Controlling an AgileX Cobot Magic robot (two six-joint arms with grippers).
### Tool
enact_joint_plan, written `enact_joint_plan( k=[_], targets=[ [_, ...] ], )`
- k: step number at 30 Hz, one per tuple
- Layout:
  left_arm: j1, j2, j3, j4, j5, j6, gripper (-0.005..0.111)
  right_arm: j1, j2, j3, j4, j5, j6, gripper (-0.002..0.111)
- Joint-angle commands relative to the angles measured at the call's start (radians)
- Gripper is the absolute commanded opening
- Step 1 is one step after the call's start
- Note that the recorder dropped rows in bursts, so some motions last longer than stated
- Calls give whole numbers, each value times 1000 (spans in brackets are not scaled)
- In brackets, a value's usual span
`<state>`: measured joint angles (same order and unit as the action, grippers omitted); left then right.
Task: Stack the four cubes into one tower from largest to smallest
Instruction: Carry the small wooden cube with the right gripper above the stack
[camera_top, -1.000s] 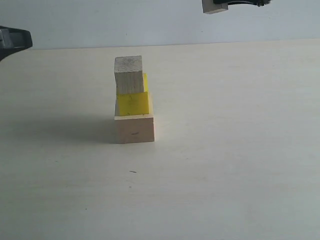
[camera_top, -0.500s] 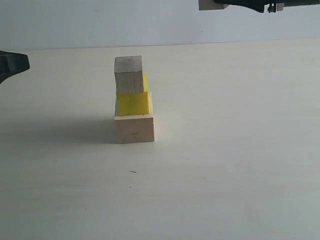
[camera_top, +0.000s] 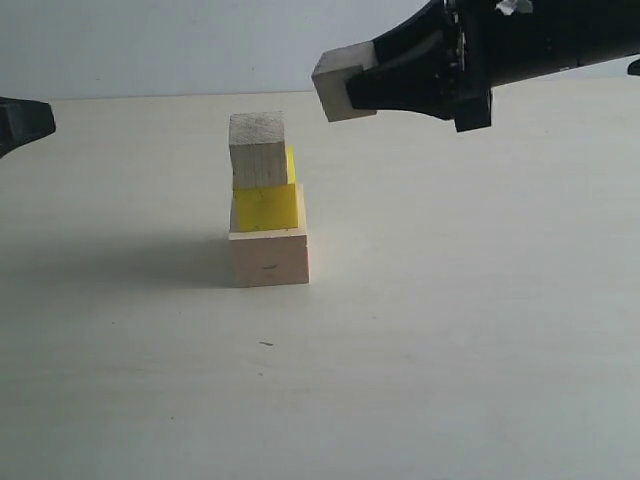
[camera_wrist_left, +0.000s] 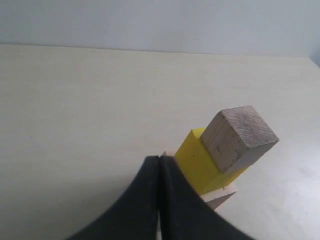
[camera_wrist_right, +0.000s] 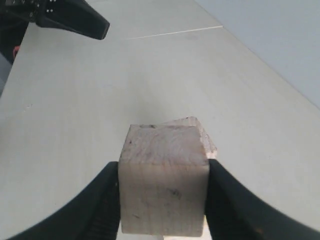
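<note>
Three cubes stand stacked on the table: the large wood cube at the bottom, the yellow cube on it, the medium wood cube on top. My right gripper is shut on the small wood cube, held in the air to the upper right of the stack and apart from it. The right wrist view shows that cube clamped between both fingers. My left gripper sits at the far left edge, shut and empty, beside the stack.
The pale table spreads out on all sides of the stack, with a plain wall behind it. In the right wrist view the left gripper shows across the table.
My right gripper has come down and leftward from the top edge with the small wood cube, now level above and right of the stack. The left gripper has hardly moved.
</note>
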<state>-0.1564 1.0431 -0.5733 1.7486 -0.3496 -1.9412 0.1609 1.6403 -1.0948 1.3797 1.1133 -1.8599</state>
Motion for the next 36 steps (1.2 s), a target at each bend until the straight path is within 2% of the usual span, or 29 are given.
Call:
enact_joint_plan(
  k=[1,9,17,23,31,36],
  targets=[
    [0,-26,6,-4,1,0,0,2,-1,1,41,-4,65,0],
    [0,-37,6,-4,-7,0,0,2,-1,1,180,-4,59,0],
    [0,-37,6,-4,-15,0,0,2,-1,1,191,22,-259,0],
    [0,-37,6,-4,-11,0,0,2,17,1,266,62,-259,0],
    [0,-37,6,-4,-11,2,0,2,107,-5,273,31,-259,0],
    [0,-37,6,-4,-13,1,0,2,154,-32,273,83,-257,0]
  ],
)
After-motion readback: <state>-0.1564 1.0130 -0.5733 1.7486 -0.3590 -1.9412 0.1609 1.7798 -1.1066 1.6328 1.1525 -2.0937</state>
